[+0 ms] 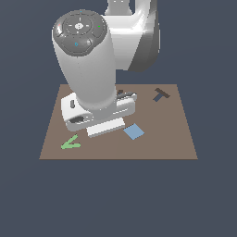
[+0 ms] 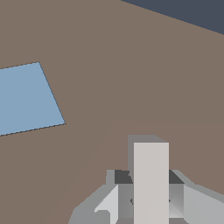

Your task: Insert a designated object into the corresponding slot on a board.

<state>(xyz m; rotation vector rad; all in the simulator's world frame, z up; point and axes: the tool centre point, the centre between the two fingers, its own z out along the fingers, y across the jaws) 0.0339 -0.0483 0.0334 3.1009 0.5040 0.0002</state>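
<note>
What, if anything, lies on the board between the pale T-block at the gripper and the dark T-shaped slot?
Nothing visible does. The pale T-block sits between the gripper fingers; bare board runs toward the slot. The blue square lies aside.

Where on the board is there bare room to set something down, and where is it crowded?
Bare: the board between the blue square and its edge at the exterior view's right, below the dark T slot; also the near strip between the green shape and the square. Crowded: under the arm, where the pincer holds the pale block.
</note>
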